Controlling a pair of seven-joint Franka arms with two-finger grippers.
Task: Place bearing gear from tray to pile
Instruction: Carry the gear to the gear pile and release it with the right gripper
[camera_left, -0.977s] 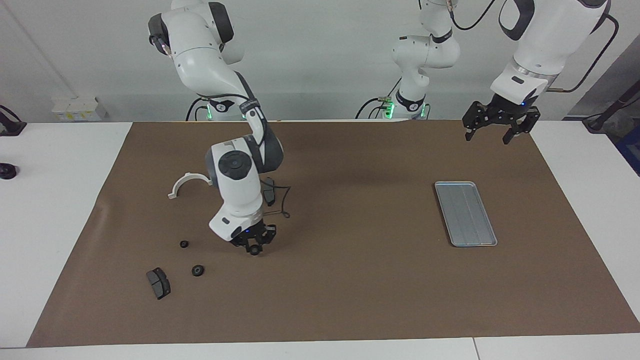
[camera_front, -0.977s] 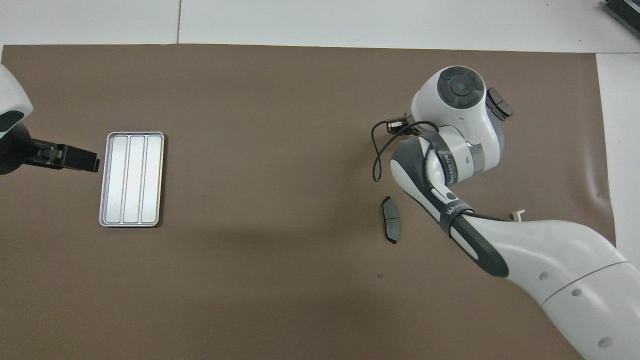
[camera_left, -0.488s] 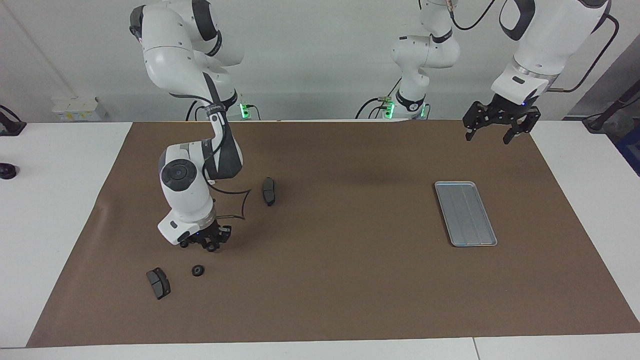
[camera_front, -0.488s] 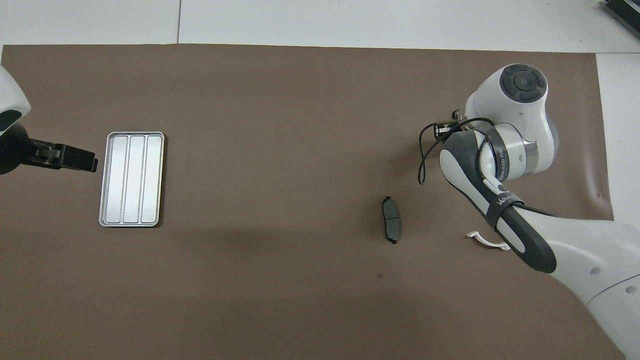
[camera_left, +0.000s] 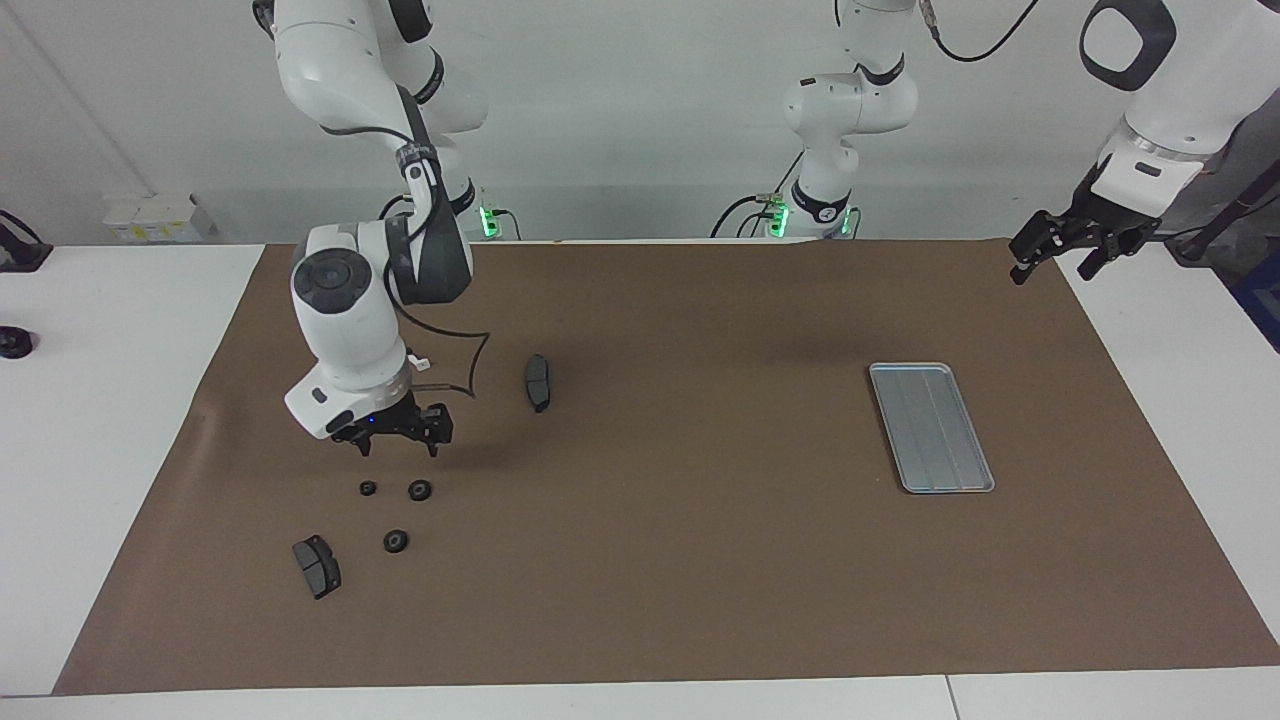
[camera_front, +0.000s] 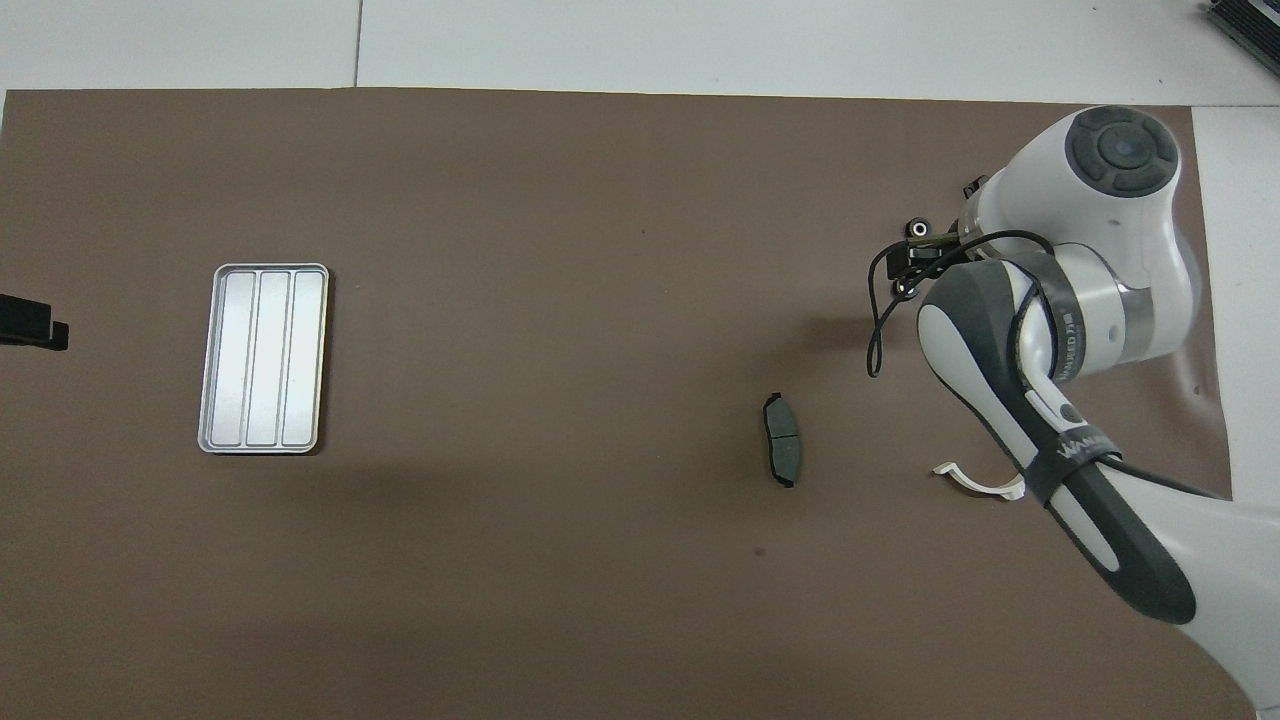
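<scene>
Here, in the facing view, we see the right gripper (camera_left: 397, 441) hanging over the brown mat (camera_left: 700, 600) with its fingers spread wide and nothing between them. Just below it three black gears make up the pile (camera_left: 394, 505), all lying on the mat at the right arm's end of the desk, a dark brake pad (camera_left: 317, 566) beside them. The tray (camera_left: 931, 427) lies bare toward the left arm's end, well apart from the pile. The left gripper (camera_left: 1052, 259) waits high over the mat's corner, fingers wide and holding nothing. Then, in the overhead view, the right arm covers the pile; another brake pad (camera_front: 782, 453) lies nearer the middle.
</scene>
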